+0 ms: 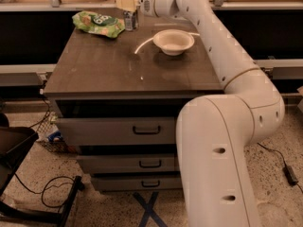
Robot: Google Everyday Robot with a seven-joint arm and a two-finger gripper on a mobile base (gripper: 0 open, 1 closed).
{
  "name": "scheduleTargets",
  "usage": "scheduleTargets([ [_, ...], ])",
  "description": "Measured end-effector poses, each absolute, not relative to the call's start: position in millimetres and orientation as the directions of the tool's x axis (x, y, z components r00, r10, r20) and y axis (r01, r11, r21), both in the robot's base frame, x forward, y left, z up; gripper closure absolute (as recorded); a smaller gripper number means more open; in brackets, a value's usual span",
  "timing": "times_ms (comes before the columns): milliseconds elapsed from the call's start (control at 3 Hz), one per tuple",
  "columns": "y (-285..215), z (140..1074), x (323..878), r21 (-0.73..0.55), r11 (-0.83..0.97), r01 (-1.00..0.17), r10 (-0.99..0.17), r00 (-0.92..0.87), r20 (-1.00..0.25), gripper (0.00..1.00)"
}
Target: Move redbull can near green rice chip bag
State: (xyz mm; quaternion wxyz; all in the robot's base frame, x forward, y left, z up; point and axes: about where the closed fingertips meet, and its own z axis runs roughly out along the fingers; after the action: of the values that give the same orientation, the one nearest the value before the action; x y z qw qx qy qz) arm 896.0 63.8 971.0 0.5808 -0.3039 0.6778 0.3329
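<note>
While the hand (127,4) is at the side of the can (130,19) beside the bag (97,23), upper left, its grip unclear, a straight vertical move should keep it upright.

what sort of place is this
Likely a lab or office work area: a drawer cabinet serves as table, loose cables lie on the speckled floor, and the pincer is at the redbull can beside the green rice chip bag.

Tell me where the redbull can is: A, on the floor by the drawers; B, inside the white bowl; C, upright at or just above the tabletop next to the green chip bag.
C: the redbull can is upright at or just above the tabletop beside the green rice chip bag, apart from the white bowl, with the gripper at its side.
</note>
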Motion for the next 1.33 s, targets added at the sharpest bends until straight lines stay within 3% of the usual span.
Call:
scheduleTargets([
  [1333, 41.6, 936.4, 984.3, 0.067, 0.802, -0.593, 0.016, -0.092, -0.996, 1.0],
])
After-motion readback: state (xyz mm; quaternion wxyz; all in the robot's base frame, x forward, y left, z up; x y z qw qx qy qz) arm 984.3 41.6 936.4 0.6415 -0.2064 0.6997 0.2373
